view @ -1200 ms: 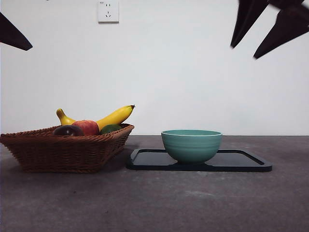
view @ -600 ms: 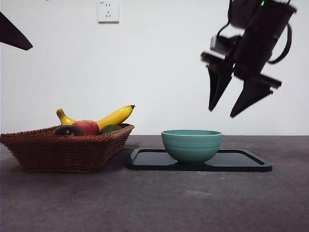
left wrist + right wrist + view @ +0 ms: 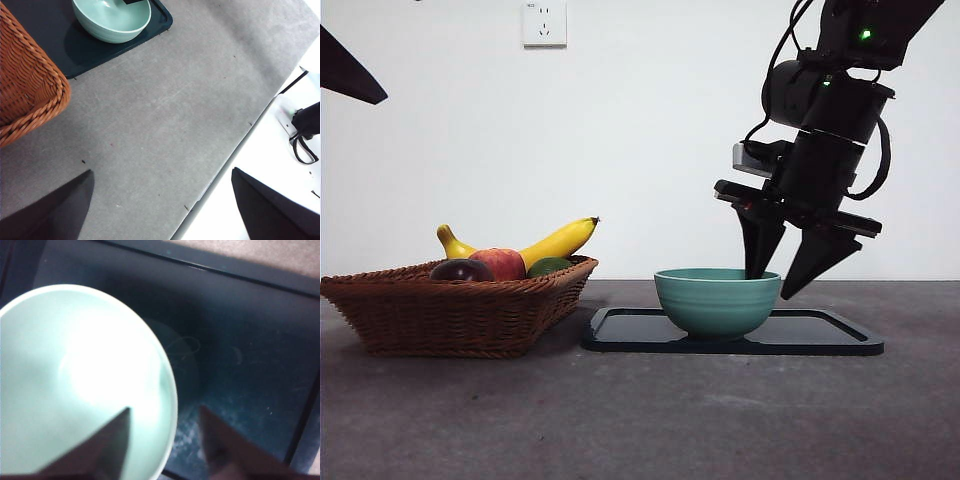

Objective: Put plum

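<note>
Left gripper (image 3: 160, 210): waiting above the bench's (image 3: 640, 420) edge, jaws wide apart, holding nothing.

Basket (image 3: 450, 315), wicker, at the bench's left side: contains the plum (image 3: 460, 270) at its near-left rim, an apple (image 3: 500, 263) just beside it, a banana (image 3: 555, 243) behind, and a green fruit (image 3: 549, 266), partly hidden.

Tray (image 3: 820, 335), dark, right of centre: carries a teal bowl (image 3: 716, 300), apparently empty.

Right gripper (image 3: 785, 270): at the bowl's right rim, jaws spread and empty, one jaw inside the rim, the other outside over the tray.

Risk, as judged: the plum lies well apart from this gripper, so the grasp may be misdirected. Jaws straddling the rim could tip or drag the bowl, or clamp the bowl instead of the fruit.
</note>
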Robot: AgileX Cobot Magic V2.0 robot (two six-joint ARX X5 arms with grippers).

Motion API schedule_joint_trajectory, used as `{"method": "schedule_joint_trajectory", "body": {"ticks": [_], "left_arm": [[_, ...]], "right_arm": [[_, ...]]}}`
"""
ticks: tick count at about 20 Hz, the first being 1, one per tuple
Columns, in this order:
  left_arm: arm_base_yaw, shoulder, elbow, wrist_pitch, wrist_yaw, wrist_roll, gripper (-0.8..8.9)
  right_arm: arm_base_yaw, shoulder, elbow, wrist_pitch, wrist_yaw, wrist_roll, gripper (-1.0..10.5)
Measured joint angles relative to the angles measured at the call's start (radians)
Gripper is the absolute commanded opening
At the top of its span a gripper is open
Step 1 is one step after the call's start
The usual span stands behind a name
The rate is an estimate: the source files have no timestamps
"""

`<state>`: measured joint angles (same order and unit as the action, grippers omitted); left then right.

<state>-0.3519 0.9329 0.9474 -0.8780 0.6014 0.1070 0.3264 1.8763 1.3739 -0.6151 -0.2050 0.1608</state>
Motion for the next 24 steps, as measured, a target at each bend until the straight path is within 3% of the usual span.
{"method": "schedule_joint_trajectory", "body": {"ticks": [4,11,20,24], "left_arm": [[0.0,0.0,0.0,0.0,0.0,0.0,4.36],[0.0,0.0,0.0,-0.002,0.0,0.0,4.36],[0.0,0.0,0.0,-0.002,0.0,0.0,4.36],[0.0,0.0,0.0,-0.002,0.0,0.0,4.36]], "right_arm": [[0.0,0.0,0.0,0.014,0.0,-0.001,0.1],[0.0,-0.016,0.023,0.022,0.001,-0.003,0.1],[0.006,-0.311,0.085,-0.174,-0.003,-0.034,0.1],[0.054,-0.469,0.068,-0.265,-0.003,-0.056,0.1]]}}
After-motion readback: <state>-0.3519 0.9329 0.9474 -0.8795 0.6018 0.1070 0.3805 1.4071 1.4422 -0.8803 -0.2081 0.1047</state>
